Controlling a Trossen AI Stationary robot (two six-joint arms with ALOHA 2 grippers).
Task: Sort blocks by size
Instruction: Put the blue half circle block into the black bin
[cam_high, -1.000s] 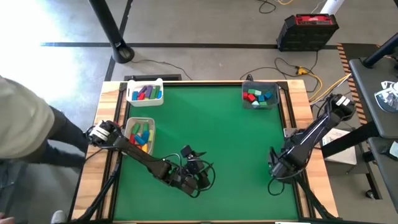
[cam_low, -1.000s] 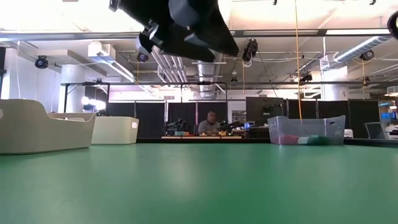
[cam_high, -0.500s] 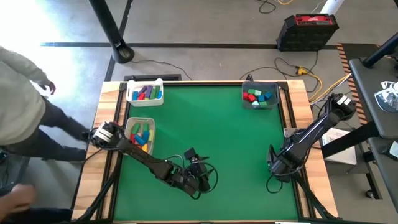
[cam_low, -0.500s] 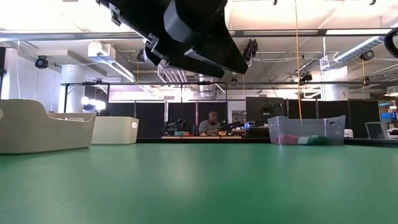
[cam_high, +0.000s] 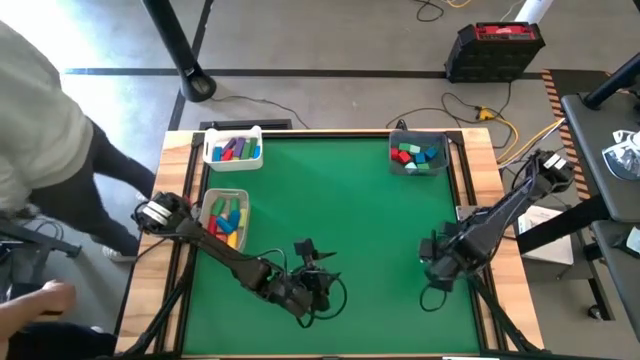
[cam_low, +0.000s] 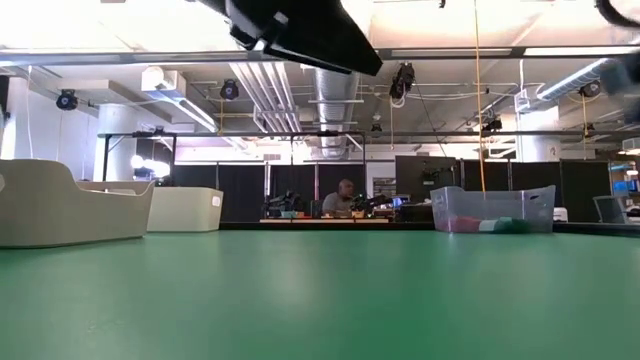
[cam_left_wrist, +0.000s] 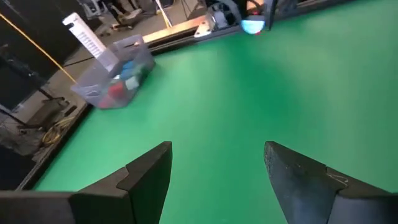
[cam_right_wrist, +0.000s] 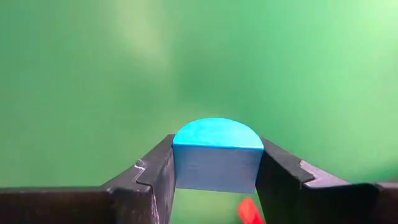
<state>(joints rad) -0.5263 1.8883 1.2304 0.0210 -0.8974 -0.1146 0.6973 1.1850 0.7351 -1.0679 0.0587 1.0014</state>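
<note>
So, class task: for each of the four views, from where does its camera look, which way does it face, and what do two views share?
High: overhead, facing straight down; both arms, left gripper.
Low: table height, facing level across the mat; an arm's underside above.
Left wrist: past its open fingers toward the clear bin.
Right wrist: down at the mat; right gripper clamps a blue block.
Shared: the clear bin shows in the high, low and left wrist views.

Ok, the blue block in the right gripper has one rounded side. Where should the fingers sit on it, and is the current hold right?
The right gripper already has it well: its fingers press the two flat, parallel side faces of the blue block, with the rounded face pointing away, free. Keep gripping across those flats; pads on the curve would probably slip. The left gripper is open, empty.
</note>
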